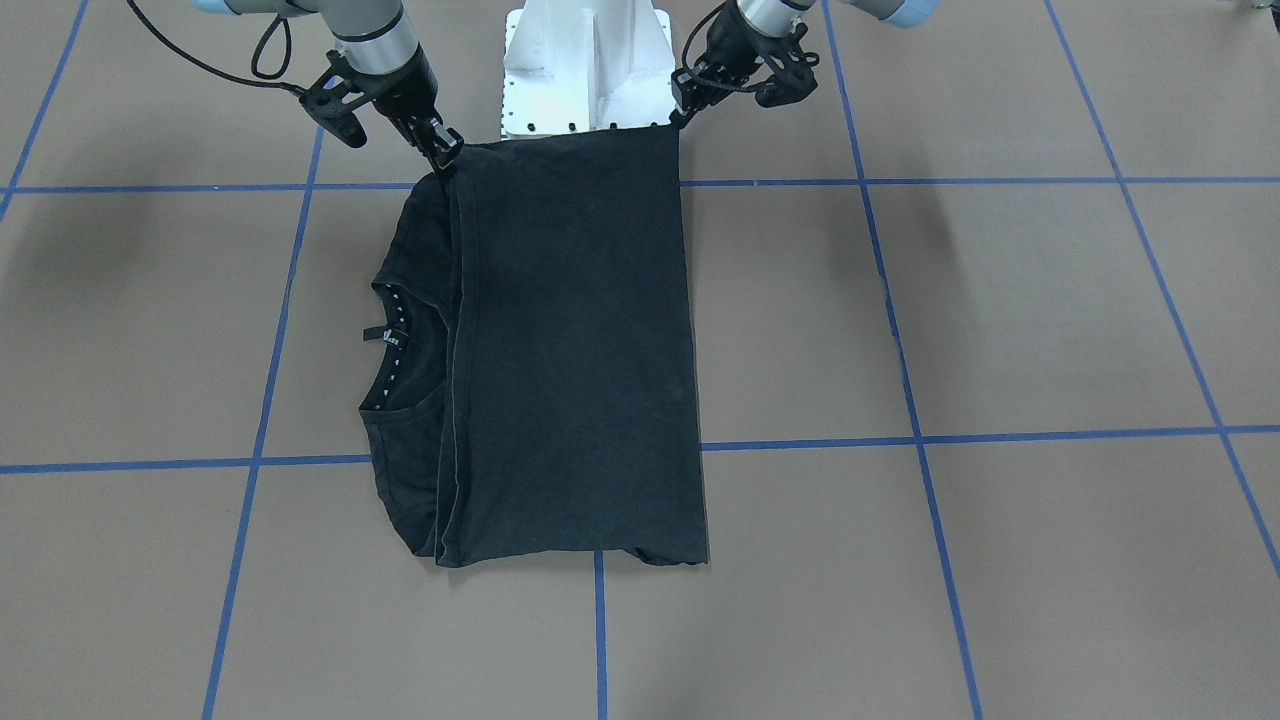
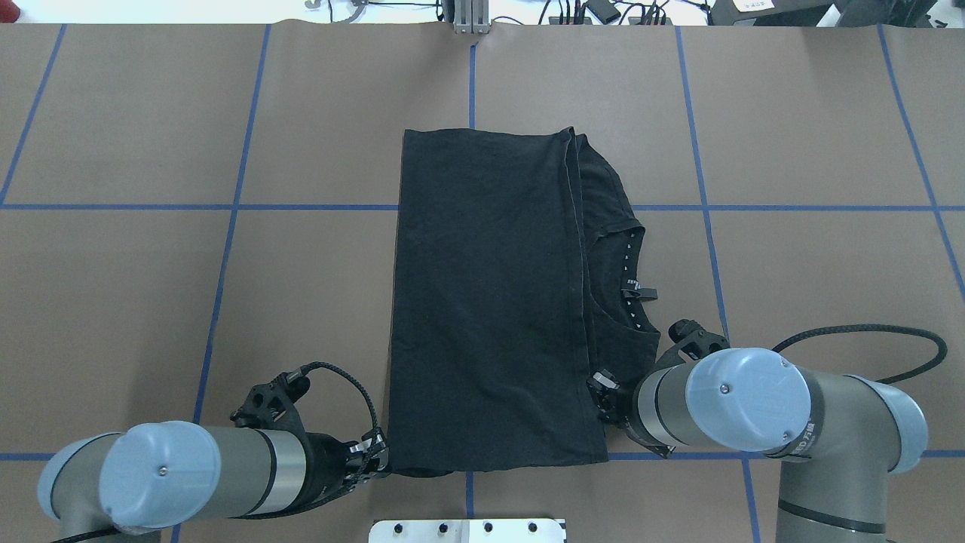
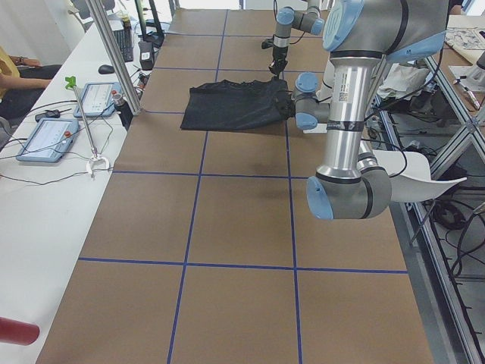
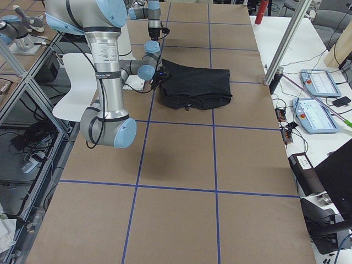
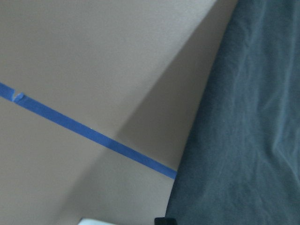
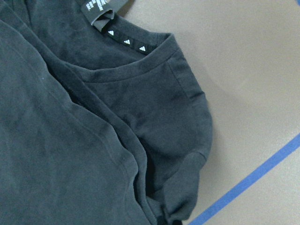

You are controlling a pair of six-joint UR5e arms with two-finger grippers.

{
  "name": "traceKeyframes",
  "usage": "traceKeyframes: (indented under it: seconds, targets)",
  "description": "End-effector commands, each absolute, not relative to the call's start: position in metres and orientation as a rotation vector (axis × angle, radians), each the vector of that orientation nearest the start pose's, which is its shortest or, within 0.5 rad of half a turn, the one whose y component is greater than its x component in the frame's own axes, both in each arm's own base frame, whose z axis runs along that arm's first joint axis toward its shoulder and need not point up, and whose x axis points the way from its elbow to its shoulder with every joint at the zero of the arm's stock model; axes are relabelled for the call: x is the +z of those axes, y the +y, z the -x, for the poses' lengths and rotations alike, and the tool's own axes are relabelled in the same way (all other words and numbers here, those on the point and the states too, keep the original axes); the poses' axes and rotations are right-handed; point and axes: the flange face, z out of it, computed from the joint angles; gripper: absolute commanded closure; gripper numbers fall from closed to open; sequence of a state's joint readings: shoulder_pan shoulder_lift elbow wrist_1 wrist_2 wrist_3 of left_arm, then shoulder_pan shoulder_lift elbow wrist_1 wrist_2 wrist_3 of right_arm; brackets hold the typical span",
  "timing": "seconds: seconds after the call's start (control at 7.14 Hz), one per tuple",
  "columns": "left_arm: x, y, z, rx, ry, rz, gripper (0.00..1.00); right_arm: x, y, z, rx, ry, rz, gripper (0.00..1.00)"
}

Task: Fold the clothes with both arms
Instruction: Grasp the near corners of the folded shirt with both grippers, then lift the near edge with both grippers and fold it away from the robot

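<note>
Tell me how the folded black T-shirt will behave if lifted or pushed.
Probably floppy: the T-shirt has soft folded layers, so it would sag between held corners. Likely light: the fabric looks thin, creased near the collar. Pushed, it would probably bunch rather than slide whole on the matte table.

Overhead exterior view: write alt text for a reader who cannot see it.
A black T-shirt, folded into a long rectangle with its collar showing on the right, lies on a brown table gridded with blue tape. The left tool and right tool grip its two near corners.
</note>
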State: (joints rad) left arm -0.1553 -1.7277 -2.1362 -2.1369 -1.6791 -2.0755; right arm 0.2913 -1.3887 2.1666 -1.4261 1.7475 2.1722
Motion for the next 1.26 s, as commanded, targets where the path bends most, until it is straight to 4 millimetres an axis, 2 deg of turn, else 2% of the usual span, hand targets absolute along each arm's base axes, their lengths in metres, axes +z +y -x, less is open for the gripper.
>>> traceKeyframes:
  seconds: [0.0, 0.14, 0.28, 0.42, 0.56, 0.7, 0.84, 0.98, 1.12]
  targets:
    - [0.227, -0.220, -0.429, -0.529, 1.346, 0.290, 1.00, 0.268, -0.275, 0.412, 0.760, -0.941, 0.371, 1.00]
    - [0.214, -0.249, -0.416, -0.561, 1.381, 0.258, 1.00, 0.263, -0.292, 0.396, 0.766, -0.947, 0.429, 1.00]
    - [0.209, -0.289, -0.403, -0.605, 1.389, 0.214, 1.00, 0.264, -0.309, 0.386, 0.778, -0.949, 0.444, 1.00]
    - [0.206, -0.342, -0.408, -0.600, 1.382, 0.152, 1.00, 0.260, -0.336, 0.387, 0.814, -0.961, 0.422, 1.00]
    - [0.203, -0.403, -0.416, -0.631, 1.361, 0.094, 1.00, 0.257, -0.379, 0.395, 0.849, -0.960, 0.414, 1.00]
    - [0.206, -0.448, -0.421, -0.639, 1.329, 0.053, 1.00, 0.253, -0.428, 0.399, 0.850, -0.959, 0.412, 1.00]
    - [0.220, -0.478, -0.424, -0.644, 1.295, 0.010, 1.00, 0.261, -0.466, 0.401, 0.841, -0.941, 0.390, 1.00]
    - [0.219, -0.503, -0.426, -0.660, 1.279, -0.014, 1.00, 0.262, -0.493, 0.402, 0.839, -0.934, 0.363, 1.00]
    - [0.217, -0.526, -0.432, -0.679, 1.263, -0.027, 1.00, 0.262, -0.521, 0.412, 0.844, -0.916, 0.347, 1.00]
